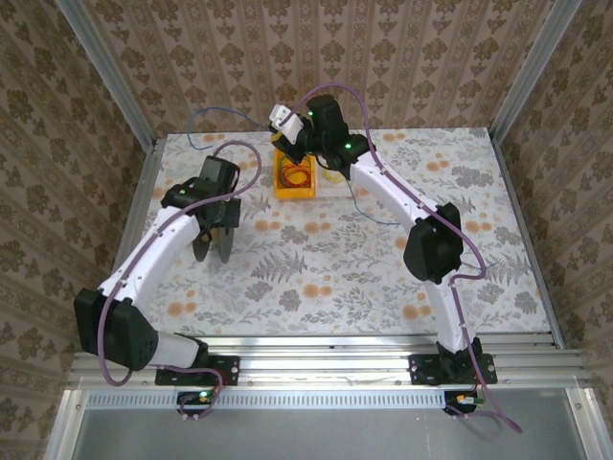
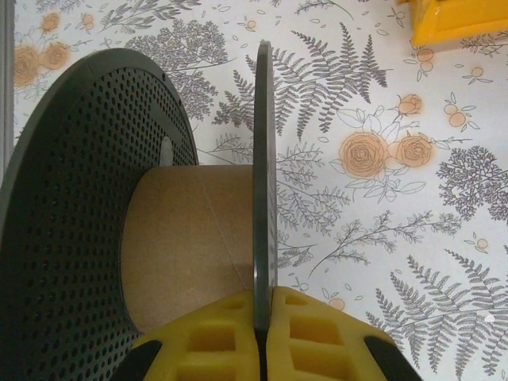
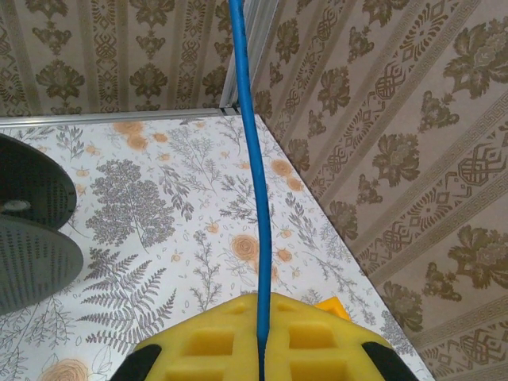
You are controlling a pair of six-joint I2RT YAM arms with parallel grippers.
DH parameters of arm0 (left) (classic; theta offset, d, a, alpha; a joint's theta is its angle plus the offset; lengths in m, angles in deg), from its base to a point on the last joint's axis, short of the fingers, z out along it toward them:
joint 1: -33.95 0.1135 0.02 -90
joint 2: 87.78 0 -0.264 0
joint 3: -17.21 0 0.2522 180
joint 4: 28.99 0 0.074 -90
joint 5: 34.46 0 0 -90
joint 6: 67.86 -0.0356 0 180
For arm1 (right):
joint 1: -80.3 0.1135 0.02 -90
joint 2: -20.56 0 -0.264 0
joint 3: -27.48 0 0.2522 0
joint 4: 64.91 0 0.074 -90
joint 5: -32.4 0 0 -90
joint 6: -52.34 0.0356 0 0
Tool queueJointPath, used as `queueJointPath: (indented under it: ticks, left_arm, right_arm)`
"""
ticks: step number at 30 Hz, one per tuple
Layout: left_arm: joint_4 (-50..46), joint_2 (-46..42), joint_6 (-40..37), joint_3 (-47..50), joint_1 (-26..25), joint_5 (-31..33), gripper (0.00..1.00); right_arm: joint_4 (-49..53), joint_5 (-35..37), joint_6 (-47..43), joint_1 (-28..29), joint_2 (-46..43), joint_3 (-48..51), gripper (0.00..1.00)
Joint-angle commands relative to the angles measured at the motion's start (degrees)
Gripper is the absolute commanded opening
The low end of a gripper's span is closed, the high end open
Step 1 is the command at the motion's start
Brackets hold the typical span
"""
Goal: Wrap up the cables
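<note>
Left claw (image 2: pixel 262 321): we are logging its yellow pads as pressed together on the thin edge of one flange of the black spool (image 2: pixel 79 238), with that flange standing upright between them. We are seeing the perforated second flange to its left and the cardboard core (image 2: pixel 190 238) spanning the two. Overhead, the spool is hanging under this claw toward the left edge of the worktop (image 1: pixel 383 278), about midway between the near and far edges. We cannot tell whether it is touching the surface.

Right claw (image 3: pixel 260 337): we are noting its pads pinching the blue cable (image 3: pixel 252 159), which is running nearly straight up from the pads and out of the top of the wrist view. Overhead, this claw is hovering just above the yellow bin (image 1: pixel 283 188) near the middle of the far edge, and an orange coil (image 1: pixel 297 175) is lying inside the bin.
</note>
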Motion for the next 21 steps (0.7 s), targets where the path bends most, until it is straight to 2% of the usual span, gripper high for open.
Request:
queueJointPath:
  ticks: [1,21]
  left_arm:
    - [4.06,0.19,-0.76,-2.29,0.59,-0.86,0.00]
    - [8.38,2.78,-1.00,-2.09,3.31,-3.18,0.04]
  right_arm:
    - [-1.33,-0.14,1.18,-0.31,-3.11,0.52,0.00]
    - [-1.09,-0.10,1.22,-0.66,-2.93,0.97,0.00]
